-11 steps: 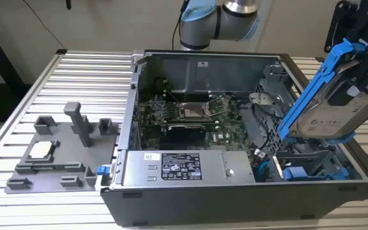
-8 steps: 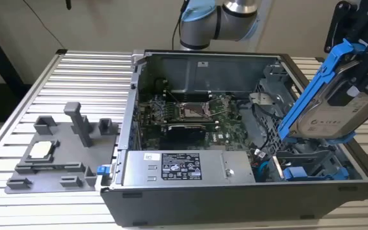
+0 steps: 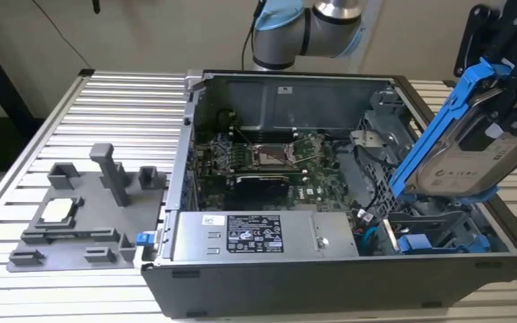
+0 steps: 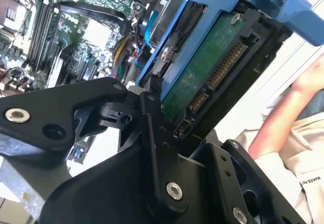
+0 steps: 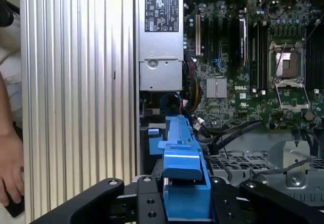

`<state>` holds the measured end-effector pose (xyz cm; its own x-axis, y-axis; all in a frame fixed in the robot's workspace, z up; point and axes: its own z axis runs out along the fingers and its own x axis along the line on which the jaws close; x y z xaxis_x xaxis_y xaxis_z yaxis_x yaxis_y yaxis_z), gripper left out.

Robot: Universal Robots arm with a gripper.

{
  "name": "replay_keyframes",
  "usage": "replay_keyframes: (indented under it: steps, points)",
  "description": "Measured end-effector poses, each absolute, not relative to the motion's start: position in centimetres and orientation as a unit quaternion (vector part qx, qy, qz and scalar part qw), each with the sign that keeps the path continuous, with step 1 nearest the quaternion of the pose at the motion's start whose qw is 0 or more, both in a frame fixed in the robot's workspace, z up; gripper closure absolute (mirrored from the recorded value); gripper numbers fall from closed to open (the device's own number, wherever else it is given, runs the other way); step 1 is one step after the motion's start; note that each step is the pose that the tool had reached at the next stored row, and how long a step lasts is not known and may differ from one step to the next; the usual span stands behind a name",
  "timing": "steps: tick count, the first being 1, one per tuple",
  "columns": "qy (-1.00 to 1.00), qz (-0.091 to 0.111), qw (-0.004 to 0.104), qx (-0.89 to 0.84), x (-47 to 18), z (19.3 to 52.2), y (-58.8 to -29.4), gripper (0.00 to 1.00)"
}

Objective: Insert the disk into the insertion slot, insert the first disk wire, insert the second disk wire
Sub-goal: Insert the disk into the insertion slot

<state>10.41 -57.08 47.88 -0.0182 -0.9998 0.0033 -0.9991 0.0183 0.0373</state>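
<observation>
Starts at the exterior view's left with a grey fixture block (image 3: 79,215) on the slatted table (image 3: 25,134), well apart from the work. Moves right into the open case (image 3: 330,289): power supply (image 3: 258,235), then loose cables (image 3: 366,225) beside the insertion slot (image 3: 425,222). Holds the disk (image 3: 460,161) about upright just above that slot, clamped tight at its upper end in the gripper (image 3: 510,113). Risks jamming on the cage lip, pinching those cables, or pivoting in so high a hold.
</observation>
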Motion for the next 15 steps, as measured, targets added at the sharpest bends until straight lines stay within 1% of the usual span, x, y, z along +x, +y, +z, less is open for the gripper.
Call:
replay_keyframes:
  steps: [15]
  points:
    - [-0.713,-0.012,0.014,0.701,10.9,46.3,-57.1,0.67]
